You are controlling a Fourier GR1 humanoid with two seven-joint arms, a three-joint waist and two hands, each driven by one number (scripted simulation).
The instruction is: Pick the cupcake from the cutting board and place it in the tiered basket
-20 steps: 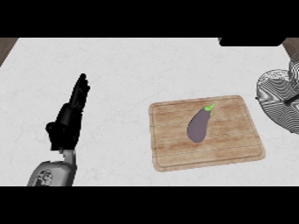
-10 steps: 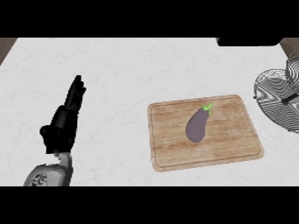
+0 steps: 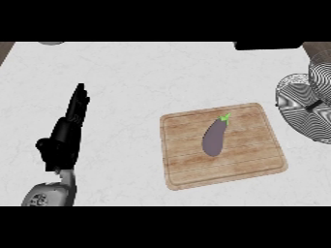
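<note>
**Eggplant, not cupcake, on the board**

An eggplant (image 3: 215, 138) lies on the cutting board (image 3: 254, 157); no cupcake shows. The tiered basket (image 3: 318, 109) stands at the board's two o'clock, seemingly a short carry. At nine o'clock the left robot hand (image 3: 67, 133) hangs over the table (image 3: 140, 77), fingers straight, holding nothing. The right robot hand is out of view.

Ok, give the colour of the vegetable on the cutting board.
Purple eggplant, green stem; best in head view.

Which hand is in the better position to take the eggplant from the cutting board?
Left, as far as shown: the left hand, open, is left of the cutting board, apart from the eggplant. The right hand is not in view, though the tiered basket stands at the right.
</note>
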